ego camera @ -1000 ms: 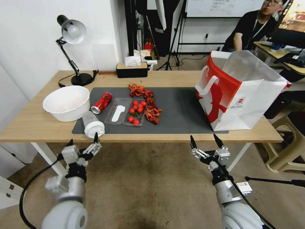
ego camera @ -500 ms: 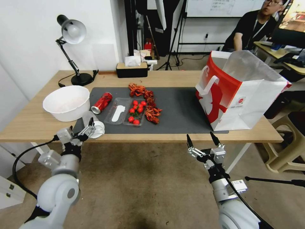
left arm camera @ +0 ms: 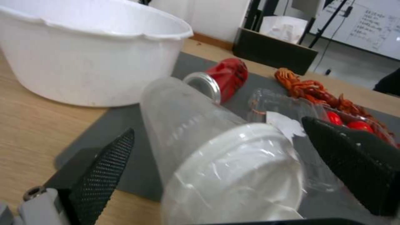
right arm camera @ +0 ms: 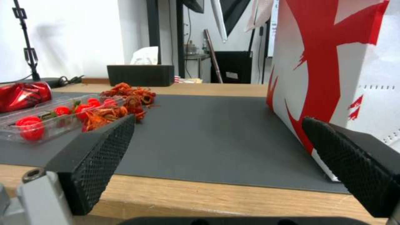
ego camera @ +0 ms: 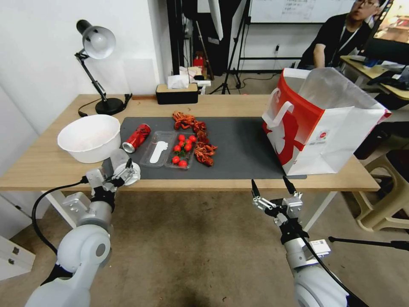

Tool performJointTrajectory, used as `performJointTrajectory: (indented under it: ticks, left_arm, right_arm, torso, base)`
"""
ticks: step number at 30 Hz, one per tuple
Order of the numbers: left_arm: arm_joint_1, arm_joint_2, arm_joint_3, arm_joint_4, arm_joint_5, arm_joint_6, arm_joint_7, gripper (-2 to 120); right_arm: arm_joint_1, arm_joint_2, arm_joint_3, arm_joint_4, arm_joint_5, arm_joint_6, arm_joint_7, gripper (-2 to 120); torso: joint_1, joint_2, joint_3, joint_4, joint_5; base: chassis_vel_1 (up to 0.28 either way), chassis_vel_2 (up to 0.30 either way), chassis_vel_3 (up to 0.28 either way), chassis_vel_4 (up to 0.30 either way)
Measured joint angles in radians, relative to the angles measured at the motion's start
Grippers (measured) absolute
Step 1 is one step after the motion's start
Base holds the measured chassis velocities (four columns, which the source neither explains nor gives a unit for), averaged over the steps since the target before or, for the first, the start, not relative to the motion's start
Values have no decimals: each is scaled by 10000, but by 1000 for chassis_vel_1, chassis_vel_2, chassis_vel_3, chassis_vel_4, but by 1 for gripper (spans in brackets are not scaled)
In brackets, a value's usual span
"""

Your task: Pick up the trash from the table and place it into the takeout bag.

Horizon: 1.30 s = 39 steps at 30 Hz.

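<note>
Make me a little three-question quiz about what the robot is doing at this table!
1. True or false: the takeout bag lies flat on the table.
2. Which thing sits between the left gripper's open fingers? A) red can B) clear cup with white lid C) white bowl
3. Fill in: the right gripper hangs open in front of the table's ____ edge.

Key: 1 false, it stands upright. 2 B. 3 near.
</note>
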Motion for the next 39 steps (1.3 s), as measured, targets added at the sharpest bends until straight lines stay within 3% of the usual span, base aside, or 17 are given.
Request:
performJointTrajectory:
  ticks: [28, 34, 39]
  left_arm:
    - [-255, -220, 300, 557, 420, 249, 51, 99]
    - [-272, -286, 310, 597, 405, 204, -2, 79]
    - [-277, -274, 298, 650, 346, 123, -47, 74]
  right_arm:
    - [138, -60, 34, 14, 101, -209, 173, 100]
    - [225, -69, 12, -42, 129, -225, 211, 100]
    - [286, -78, 9, -79, 135, -225, 233, 100]
  torso:
    - [-2, 2, 0, 0, -1]
    - [-3, 2, 0, -1, 1]
    - [-3, 2, -1, -1, 1]
  base:
    - [0, 0, 0, 0]
    - [0, 0, 0, 0]
    - [0, 0, 0, 0]
